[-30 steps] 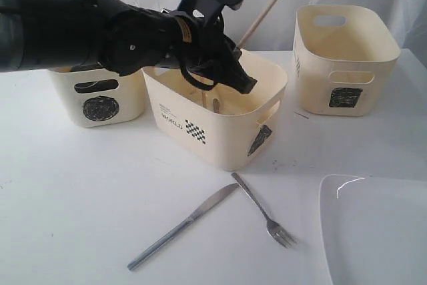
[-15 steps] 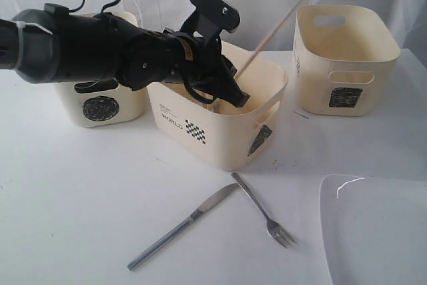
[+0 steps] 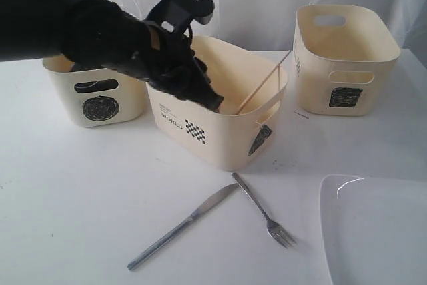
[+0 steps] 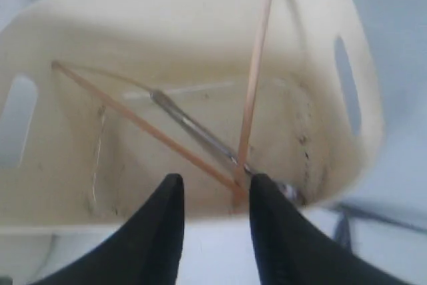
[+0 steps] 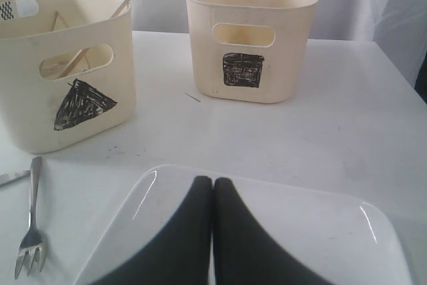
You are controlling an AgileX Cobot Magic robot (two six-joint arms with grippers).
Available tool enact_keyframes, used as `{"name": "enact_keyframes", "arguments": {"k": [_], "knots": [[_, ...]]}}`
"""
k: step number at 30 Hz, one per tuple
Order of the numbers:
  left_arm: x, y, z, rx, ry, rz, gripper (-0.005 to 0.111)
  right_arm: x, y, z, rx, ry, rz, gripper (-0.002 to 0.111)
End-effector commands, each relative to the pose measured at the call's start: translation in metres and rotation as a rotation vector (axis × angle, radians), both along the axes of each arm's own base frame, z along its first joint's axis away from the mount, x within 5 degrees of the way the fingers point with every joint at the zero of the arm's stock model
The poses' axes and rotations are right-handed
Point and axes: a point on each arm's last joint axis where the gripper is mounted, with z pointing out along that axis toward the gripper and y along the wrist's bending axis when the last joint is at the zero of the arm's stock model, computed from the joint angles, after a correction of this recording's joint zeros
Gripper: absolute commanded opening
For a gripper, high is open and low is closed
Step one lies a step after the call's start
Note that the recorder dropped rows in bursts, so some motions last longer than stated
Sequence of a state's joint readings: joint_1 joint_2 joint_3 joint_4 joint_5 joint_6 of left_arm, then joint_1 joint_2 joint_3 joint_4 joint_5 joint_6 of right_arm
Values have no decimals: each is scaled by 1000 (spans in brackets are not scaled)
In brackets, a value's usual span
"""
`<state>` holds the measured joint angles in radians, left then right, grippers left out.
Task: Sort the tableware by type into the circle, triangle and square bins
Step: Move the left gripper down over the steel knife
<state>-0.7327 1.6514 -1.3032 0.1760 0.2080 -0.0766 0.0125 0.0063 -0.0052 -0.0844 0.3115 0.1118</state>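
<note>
my left gripper hangs over the near-left rim of the triangle bin, the middle one of three cream bins on a white table. its jaws are spread apart with nothing between them.

in the left wrist view, my left gripper looks straight into the triangle bin. two chopsticks are inside. one chopstick stands steeply, its foot on the bin floor near my fingers and its top leaning on the far rim. the other chopstick lies slanted across the floor, one end up in a corner. a spoon lies on the floor under them. in the exterior view the leaning chopstick pokes just above the bin's right rim.

the circle bin sits at the left, partly behind my left arm. the square bin sits at the right, a small gap away from the triangle bin.

on the table in front of the triangle bin lie a knife and a fork; the knife's tip is just beside the fork's handle end.

my right gripper is over the white plate at the table's near-right corner, jaws pressed together and holding nothing. i cannot tell whether it touches the plate. the right wrist view also shows the fork, the triangle bin and the square bin.
</note>
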Motion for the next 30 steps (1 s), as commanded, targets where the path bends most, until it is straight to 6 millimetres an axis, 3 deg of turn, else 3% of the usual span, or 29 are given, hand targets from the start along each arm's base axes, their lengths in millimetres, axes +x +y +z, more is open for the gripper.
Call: {"name": "enact_keyframes", "arguments": {"k": [1,4,7,16,23,30], "knots": [[-51,18,1,127,182,-22,39,0,0,0,-4,-15,9,0],[-75,24,-14,224,291,-78,39,0,0,0,-4,-15,9,0],[-86,28,-27,274,383,-97,39,0,0,0,-4,-15,9,0],[-88,25,-60,346,503,-90,63,0,0,0,-4,-15,9,0],[-96,13,-73,393,535,-189,63,0,1,0,1,-15,9,0],[-91,6,-82,378,515,-199,63,0,1,0,1,-15,9,0]]}}
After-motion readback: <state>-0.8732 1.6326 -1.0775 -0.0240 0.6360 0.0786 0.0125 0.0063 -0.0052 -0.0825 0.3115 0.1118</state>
